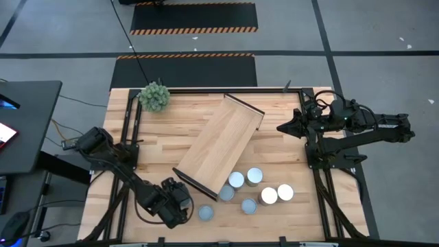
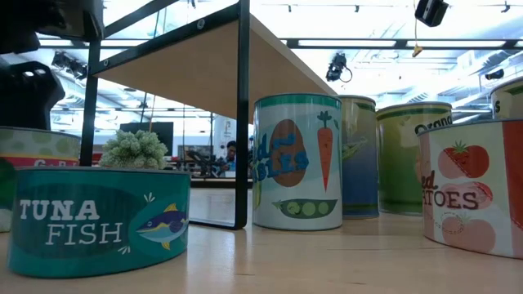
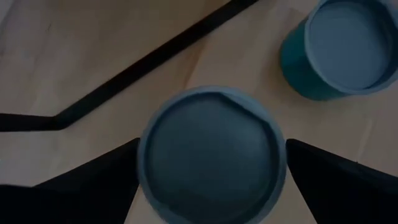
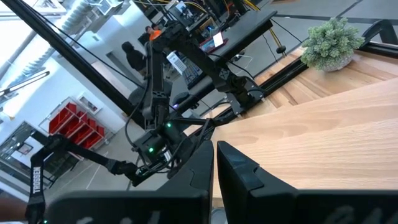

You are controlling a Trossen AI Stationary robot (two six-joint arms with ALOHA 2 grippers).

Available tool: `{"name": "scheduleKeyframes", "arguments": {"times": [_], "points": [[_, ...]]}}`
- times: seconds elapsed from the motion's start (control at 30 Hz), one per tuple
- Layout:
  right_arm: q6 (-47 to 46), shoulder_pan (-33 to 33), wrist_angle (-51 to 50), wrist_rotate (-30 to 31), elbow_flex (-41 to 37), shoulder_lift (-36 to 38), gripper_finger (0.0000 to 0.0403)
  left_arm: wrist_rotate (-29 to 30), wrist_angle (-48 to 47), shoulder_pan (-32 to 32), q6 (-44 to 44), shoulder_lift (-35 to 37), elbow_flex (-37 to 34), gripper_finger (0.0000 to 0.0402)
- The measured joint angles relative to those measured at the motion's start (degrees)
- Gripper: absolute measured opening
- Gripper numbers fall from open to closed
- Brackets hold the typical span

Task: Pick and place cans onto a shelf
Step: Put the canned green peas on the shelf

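Several cans with pale round tops point(image 1: 254, 176) stand upright on the table off the near end of the light-wood shelf point(image 1: 219, 144). In the low view the shelf point(image 2: 180, 69) is a raised board on thin black legs. My left gripper point(image 1: 175, 199) is at the table's near left, open around one can point(image 3: 211, 155) that the gripper hides from above. That can also shows in the low view point(image 2: 33, 163), behind a teal tuna can point(image 2: 98, 220). The tuna can also shows in the left wrist view point(image 3: 336, 50). My right gripper point(image 1: 281, 127) waits shut and empty at the far right. My left gripper has the can between its two open fingers, one on each side of the can's wall just below the rim point(image 3: 142, 155). The fingers point(image 3: 93, 180) come from above, pointing down. The can is upright. The tuna can hides most of its lower part in the low view, but it is not lifted.
A green bushy plant point(image 1: 154, 96) stands at the far left corner. The shelf's dark end edge point(image 3: 143, 68) runs just beyond the can between my left gripper's fingers. Black frame rails point(image 1: 130, 137) line the table's left and right sides. Bare tabletop lies between the shelf and the right arm.
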State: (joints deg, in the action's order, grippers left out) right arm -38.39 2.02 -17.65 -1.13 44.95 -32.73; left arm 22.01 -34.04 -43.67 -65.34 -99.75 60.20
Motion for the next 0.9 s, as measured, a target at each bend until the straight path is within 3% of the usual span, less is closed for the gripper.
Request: {"name": "scheduleKeyframes", "arguments": {"times": [0.2, 0.47, 0.9], "points": [[0.6, 0.0, 0.0, 0.0, 0.0, 0.0, 0.0027, -0.5, 0.7, 0.1, -0.1, -0.4, 0.0, 0.0374], [0.7, 0.0, 0.0, 0.0, 0.0, 0.0, 0.0027, -3.4, -2.8, -0.2, 0.0, 2.3, 0.0, 0.0282], [0.6, 0.0, 0.0, 0.1, 0.0, 0.0, 0.0027, -3.6, -13.0, -3.6, -0.1, 14.0, 0.0, 0.0284]]}}
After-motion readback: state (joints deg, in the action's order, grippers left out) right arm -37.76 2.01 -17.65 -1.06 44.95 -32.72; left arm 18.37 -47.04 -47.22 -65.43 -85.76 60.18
